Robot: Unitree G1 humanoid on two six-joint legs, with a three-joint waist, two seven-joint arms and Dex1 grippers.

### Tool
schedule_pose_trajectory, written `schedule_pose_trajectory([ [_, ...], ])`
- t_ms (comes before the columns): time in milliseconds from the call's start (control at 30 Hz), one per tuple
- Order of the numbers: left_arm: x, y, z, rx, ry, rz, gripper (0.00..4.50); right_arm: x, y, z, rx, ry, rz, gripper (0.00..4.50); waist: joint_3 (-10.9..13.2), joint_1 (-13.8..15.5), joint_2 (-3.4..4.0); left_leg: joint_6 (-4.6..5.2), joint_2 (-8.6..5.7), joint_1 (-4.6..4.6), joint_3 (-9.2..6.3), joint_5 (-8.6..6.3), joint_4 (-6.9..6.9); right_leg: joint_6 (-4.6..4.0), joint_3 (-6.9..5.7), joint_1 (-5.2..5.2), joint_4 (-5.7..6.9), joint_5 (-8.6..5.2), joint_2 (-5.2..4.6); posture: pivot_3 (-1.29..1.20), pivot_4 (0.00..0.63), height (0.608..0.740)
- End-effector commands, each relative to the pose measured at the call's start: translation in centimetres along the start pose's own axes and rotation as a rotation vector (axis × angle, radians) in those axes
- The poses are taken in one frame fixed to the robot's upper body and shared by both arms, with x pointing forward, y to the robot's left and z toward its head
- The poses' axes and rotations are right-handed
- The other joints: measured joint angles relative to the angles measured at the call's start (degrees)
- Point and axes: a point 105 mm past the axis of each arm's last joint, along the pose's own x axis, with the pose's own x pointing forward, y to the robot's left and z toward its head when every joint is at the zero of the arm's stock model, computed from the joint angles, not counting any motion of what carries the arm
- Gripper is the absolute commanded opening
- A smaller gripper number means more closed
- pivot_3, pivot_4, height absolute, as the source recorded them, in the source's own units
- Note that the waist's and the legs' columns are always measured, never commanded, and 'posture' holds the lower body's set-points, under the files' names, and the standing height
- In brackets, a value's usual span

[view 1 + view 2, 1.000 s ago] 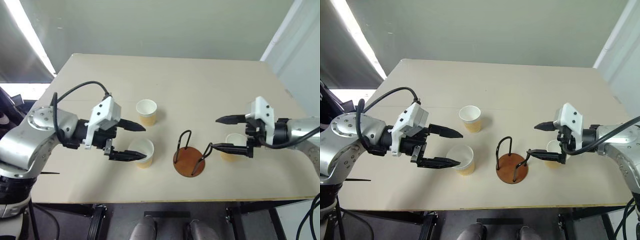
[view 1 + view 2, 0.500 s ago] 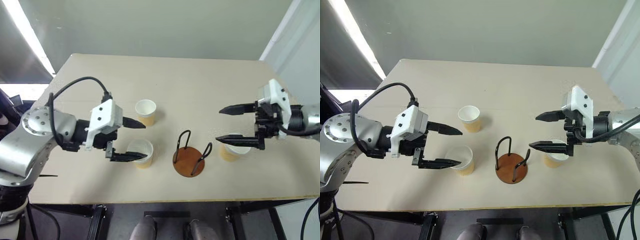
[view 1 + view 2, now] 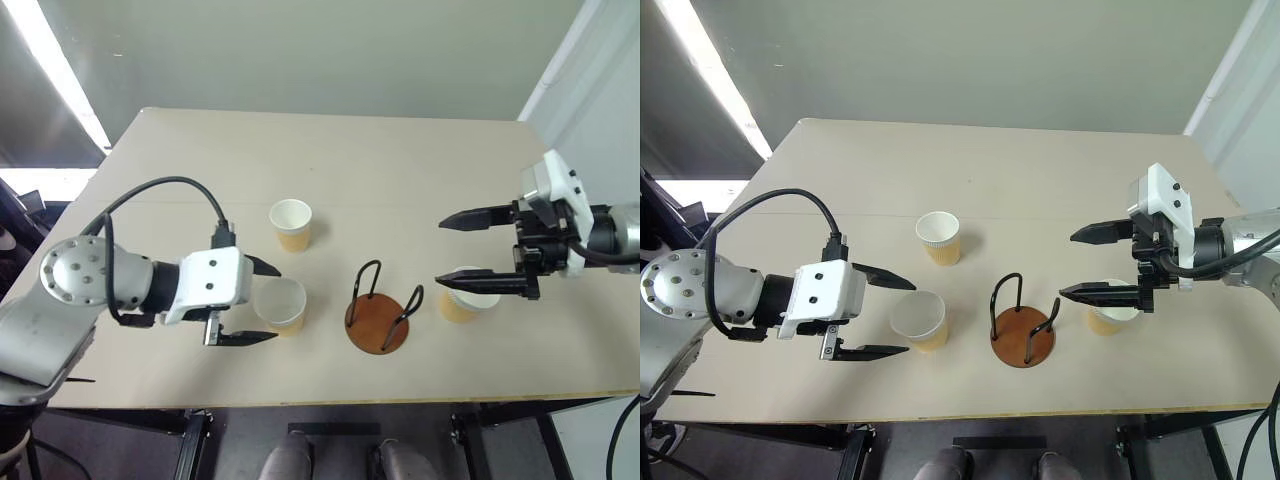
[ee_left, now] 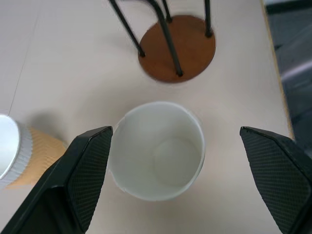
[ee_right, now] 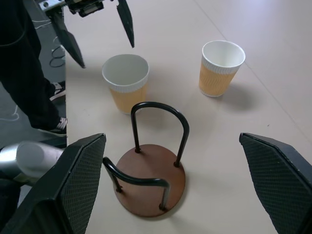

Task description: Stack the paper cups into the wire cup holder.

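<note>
— Left eye view first, from the near edge of the table [image 3: 130, 370] outward: what do we have closest to us?

— Closest we have our left gripper [image 3: 262, 302], its two black fingers spread wide, one on each side of a paper cup [image 3: 279, 304] that stands upright near the front of the table. We see no contact; the fingers sit just off the cup's wall, and the left wrist view shows the cup's white inside [image 4: 156, 150] between them with a gap on the right side only.

— And beside that cup?

— To its right we see the wire cup holder [image 3: 378, 321], its reddish-brown disc flat on the table and its black wire loops standing up. Nothing sits inside it. The right wrist view shows the same holder [image 5: 148, 179] with the near cup [image 5: 125, 82] just behind it.

— Where is our right gripper?

— Our right gripper [image 3: 450, 250] hangs at about the same depth, to the right of the holder, fingers wide apart and pointing left. The lower finger crosses above the rim of a second cup [image 3: 462, 297], which stands on the table just right of the holder. That finger does not touch the rim.

— And farther back?

— A third cup [image 3: 291, 224] stands upright behind the left gripper, well apart from the holder. In the right wrist view we also catch a person's dark trouser leg and shoe [image 5: 34, 97] beside the table.
</note>
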Motion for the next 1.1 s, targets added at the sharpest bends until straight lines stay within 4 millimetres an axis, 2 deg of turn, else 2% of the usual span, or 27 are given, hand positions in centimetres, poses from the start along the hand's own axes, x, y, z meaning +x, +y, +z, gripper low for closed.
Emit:
schedule_pose_trajectory([
  [33, 0.3, 0.3, 0.6, 0.055, 0.031, 0.023, 4.5, -0.5, 0.2, 1.0, -0.038, -0.005, 0.007, 4.47, 0.0, 0.01, 0.0, -0.01, 0.0, 0.0, -0.01, -0.01, 0.0, -0.01, 0.0, 0.0, 0.0, 0.0, 0.0, 0.0, 0.15, 0.74],
  [300, 1.5, 0.5, 0.3, 0.068, 0.085, -0.003, 4.5, -0.6, 0.1, 1.0, -0.038, 0.005, 0.01, 4.47, 0.0, 0.0, 0.0, -0.04, 0.0, -0.01, -0.01, -0.05, 0.0, -0.02, 0.0, -0.02, 0.02, -0.01, -0.01, 0.0, 0.15, 0.74],
  [667, 2.5, -0.5, 0.1, 0.092, 0.121, -0.079, 4.5, -0.9, 0.2, 0.6, -0.031, 0.019, -0.003, 4.47, 0.0, 0.0, 0.0, -0.05, 0.0, -0.01, -0.01, -0.05, 0.0, -0.01, 0.0, -0.01, 0.02, -0.01, 0.0, 0.0, 0.15, 0.74],
  [1100, 2.4, -0.8, -1.9, 0.09, 0.162, -0.104, 4.5, -0.8, 0.1, 0.4, -0.032, 0.025, -0.008, 4.47, 0.0, 0.0, 0.0, -0.03, 0.0, 0.0, -0.02, -0.06, 0.0, -0.01, 0.0, -0.01, 0.02, -0.01, 0.0, 0.0, 0.15, 0.74],
])
